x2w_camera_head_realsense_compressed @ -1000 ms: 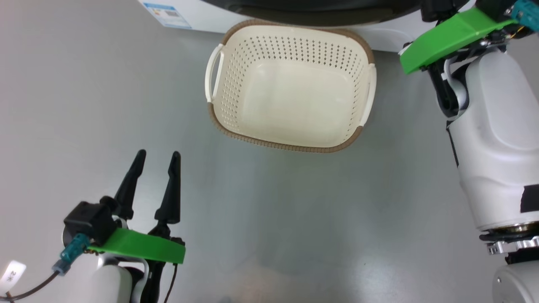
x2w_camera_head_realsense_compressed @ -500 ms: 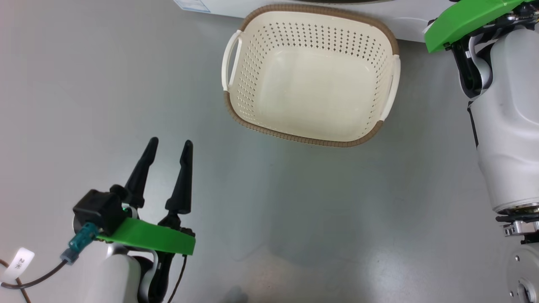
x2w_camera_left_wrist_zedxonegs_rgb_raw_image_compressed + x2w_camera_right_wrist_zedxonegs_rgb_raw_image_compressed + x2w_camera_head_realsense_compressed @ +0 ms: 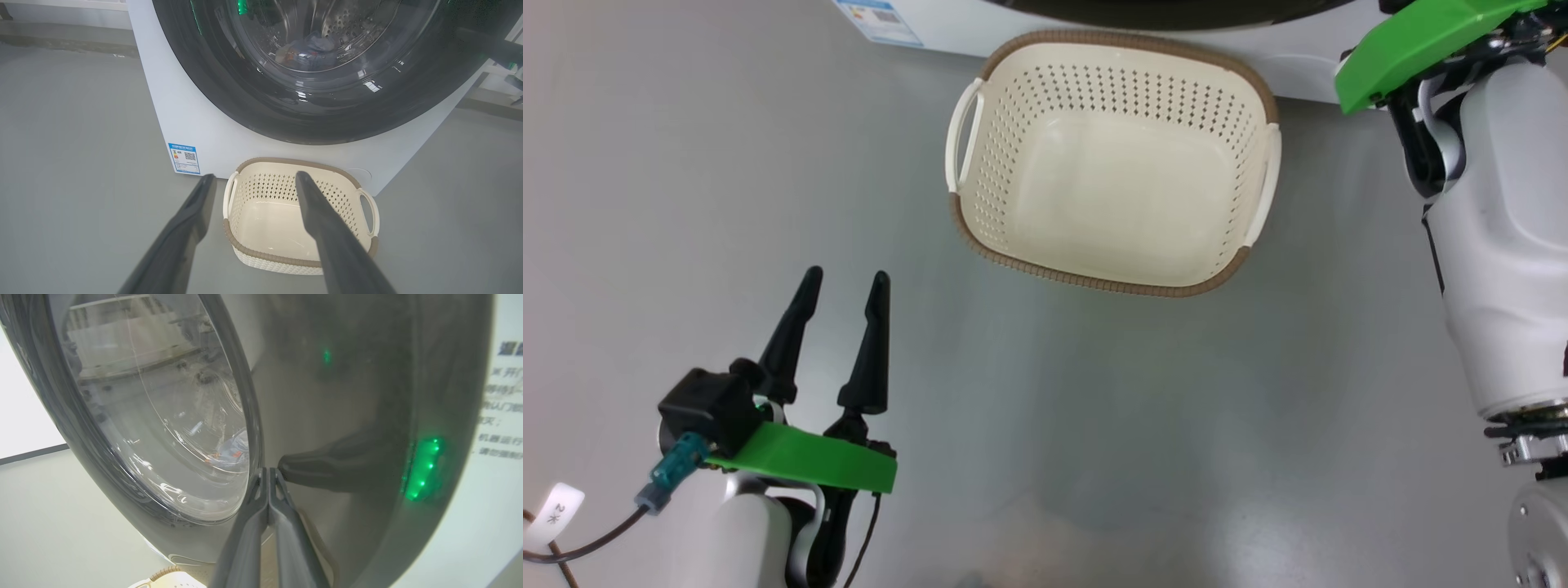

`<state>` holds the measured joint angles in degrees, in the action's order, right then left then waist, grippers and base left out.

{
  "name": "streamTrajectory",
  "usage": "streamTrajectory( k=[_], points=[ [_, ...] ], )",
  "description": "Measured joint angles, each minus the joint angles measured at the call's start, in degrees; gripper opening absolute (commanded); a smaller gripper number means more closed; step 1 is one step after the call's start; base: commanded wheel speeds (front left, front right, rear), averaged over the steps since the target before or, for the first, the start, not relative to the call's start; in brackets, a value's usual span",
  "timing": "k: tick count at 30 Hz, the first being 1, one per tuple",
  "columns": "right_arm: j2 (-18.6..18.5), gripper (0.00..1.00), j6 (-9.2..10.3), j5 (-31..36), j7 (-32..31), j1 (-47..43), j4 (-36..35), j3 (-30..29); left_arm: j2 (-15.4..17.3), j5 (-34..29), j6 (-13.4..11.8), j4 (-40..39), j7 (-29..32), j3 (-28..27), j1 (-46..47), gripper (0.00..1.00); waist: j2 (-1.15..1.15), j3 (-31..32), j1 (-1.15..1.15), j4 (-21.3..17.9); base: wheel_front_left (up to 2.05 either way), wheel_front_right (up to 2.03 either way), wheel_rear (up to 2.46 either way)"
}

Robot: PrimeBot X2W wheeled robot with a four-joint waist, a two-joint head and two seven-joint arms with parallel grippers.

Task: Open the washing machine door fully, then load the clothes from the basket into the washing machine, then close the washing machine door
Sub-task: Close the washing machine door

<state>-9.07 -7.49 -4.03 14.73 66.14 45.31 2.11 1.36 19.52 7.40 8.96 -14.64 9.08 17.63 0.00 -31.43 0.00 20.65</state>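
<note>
Cream-white plastic with a brown woven-look rim, the basket (image 3: 1094,282) stood empty on the grey floor (image 3: 686,163) toward 12 o'clock in the head view, its far rim just beside the foot of the washing machine (image 3: 196,122). The clothes (image 3: 304,53) lay inside the steel drum (image 3: 351,24), seen through the glass of the washing machine door (image 3: 229,94), so loading looked done and the closing step was in hand. In the left wrist view the door seemed to sit against the machine's front, though whether it had latched could not be told. The right gripper (image 3: 268,470) had its fingers (image 3: 245,539) pressed together with nothing between them, tips at the glossy black face just beside the window's rim, seemingly touching it. The next move probably called for a firm, square push there until the latch caught, then a straight retreat toward 6 o'clock. The left gripper (image 3: 845,276) hung idle at 7 o'clock, fingers (image 3: 866,359) spread wide on nothing, well apart from the basket. Bare floor lay open from 5 to 6 o'clock. Room was tighter at 3 o'clock, where the right forearm (image 3: 1503,245) rose near the basket's right handle, and at 12 o'clock, where the door's lower arc overhung the basket's far rim near the blue label sticker (image 3: 184,158).
</note>
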Motion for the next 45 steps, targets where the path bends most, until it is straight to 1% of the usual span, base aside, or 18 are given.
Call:
streamTrajectory(
  k=[4,10,17,21,24,25,32,40,41,42,43,44,45],
  points=[
    [-0.1,0.00,0.01,-2.8,0.0,-3.2,-3.4,2.5,0.0,-0.6,0.0,-0.1,0.0,-0.7,-0.1,1.00,0.00,1.2,0.00,-1.0,0.00,0.00,0.00],
    [-0.6,0.00,0.02,-6.0,0.0,-12.5,-8.7,5.8,0.0,-2.2,0.0,-0.3,0.0,-2.4,-0.5,1.00,0.00,3.8,0.00,-3.1,0.00,0.00,0.00],
    [-0.8,0.00,0.02,-9.3,0.0,-21.5,-15.0,8.1,0.0,-4.7,0.0,-0.8,0.0,-4.6,-2.7,1.00,0.00,7.3,0.00,-6.6,0.00,0.00,0.00],
    [-0.8,0.00,0.02,-9.8,0.0,-27.1,-19.6,6.5,0.5,-5.2,0.0,-1.2,0.0,-6.0,-4.2,1.00,0.00,9.6,0.00,-8.6,0.00,0.00,0.00],
    [-0.6,0.00,0.02,-9.9,0.0,-31.5,-22.2,6.3,1.0,-5.6,0.0,-1.4,0.0,-7.1,-6.0,1.00,0.00,11.3,0.00,-10.3,0.00,0.00,0.00],
    [-0.4,0.00,0.02,-10.0,0.0,-34.3,-23.5,6.1,1.2,-5.7,0.0,-1.4,0.0,-7.7,-7.2,1.00,0.00,12.6,0.00,-11.3,0.00,0.00,0.00],
    [0.2,0.00,0.02,-10.9,0.0,-43.5,-27.2,4.9,1.5,-6.8,0.0,-1.7,0.0,-9.6,-10.8,1.00,0.00,17.1,0.00,-14.9,0.00,0.00,0.00],
    [2.0,0.00,0.02,-10.6,0.0,-50.2,-29.8,4.3,1.5,-8.3,0.0,-2.1,0.0,-11.2,-15.0,1.00,0.00,22.1,0.00,-18.5,0.00,0.00,0.00],
    [2.2,0.04,0.02,-10.6,0.0,-51.0,-30.0,4.3,1.5,-8.3,0.0,-2.1,0.0,-11.6,-15.5,1.00,0.00,22.7,0.00,-18.9,0.00,0.00,0.00],
    [2.3,0.16,0.02,-10.5,0.0,-51.9,-30.1,4.2,1.5,-8.3,0.0,-2.1,0.0,-11.9,-16.0,1.00,0.00,23.3,0.00,-19.2,0.00,0.00,0.00],
    [2.5,0.34,0.02,-10.3,0.0,-52.8,-30.4,4.0,1.5,-8.3,0.0,-2.1,0.0,-12.2,-16.6,1.00,0.00,24.0,0.00,-19.6,0.00,0.00,0.00],
    [2.7,0.47,0.02,-10.0,0.0,-53.5,-30.7,3.9,1.5,-8.3,0.0,-2.1,0.0,-12.5,-17.1,1.00,0.00,24.5,0.00,-19.9,0.00,0.00,0.00],
    [2.9,0.74,0.02,-9.5,0.0,-54.3,-31.0,3.8,1.5,-8.3,0.0,-2.1,0.0,-12.7,-17.7,1.00,0.00,25.1,0.00,-20.3,0.00,0.00,0.00]
  ],
)
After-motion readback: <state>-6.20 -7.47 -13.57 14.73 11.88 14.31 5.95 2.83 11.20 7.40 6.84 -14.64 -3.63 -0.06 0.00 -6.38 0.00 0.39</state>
